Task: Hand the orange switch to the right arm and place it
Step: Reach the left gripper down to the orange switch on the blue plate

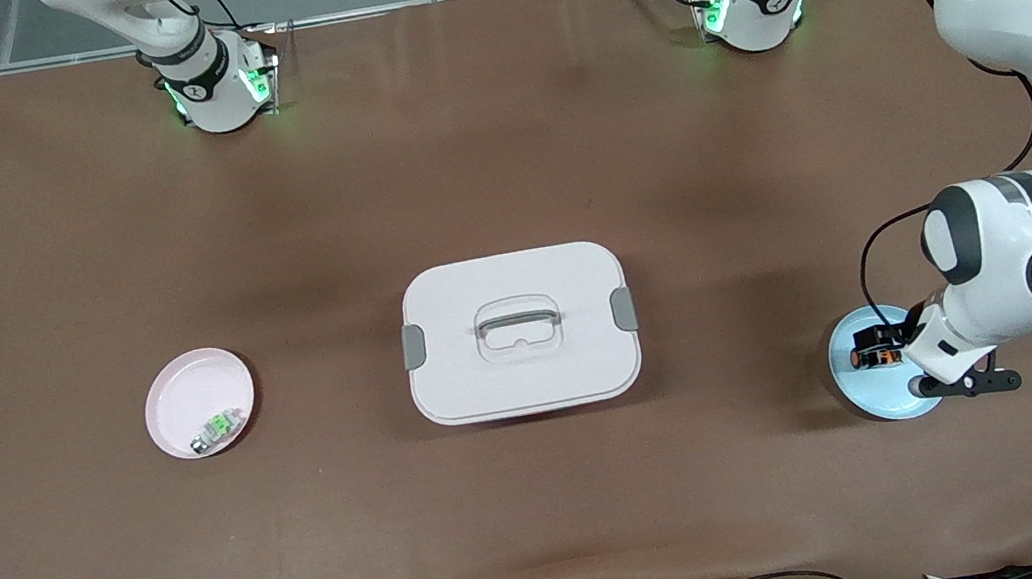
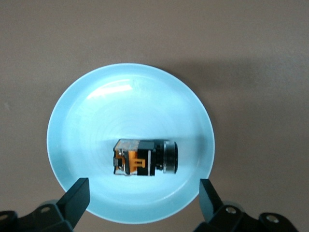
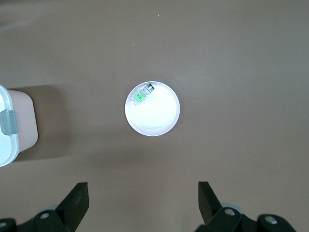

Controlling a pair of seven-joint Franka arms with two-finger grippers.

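Observation:
The orange switch [image 2: 145, 158], a black body with orange bits, lies on its side in a light blue plate [image 2: 130, 82] toward the left arm's end of the table. In the front view the switch [image 1: 873, 352] shows on the plate [image 1: 880, 400], partly under the left arm's wrist. My left gripper [image 2: 142, 191] is open and empty, low over the plate, with a finger on either side of the switch and not touching it. My right gripper [image 3: 142, 193] is open and empty, high over bare table beside a pink plate [image 3: 159, 118]. It is partly in the front view, at the left edge.
The pink plate [image 1: 186, 386] toward the right arm's end holds a small green-and-white part [image 1: 218, 429]. A white lidded box with a handle [image 1: 474, 280] stands mid-table between the two plates. Its edge shows in the right wrist view [image 3: 9, 125].

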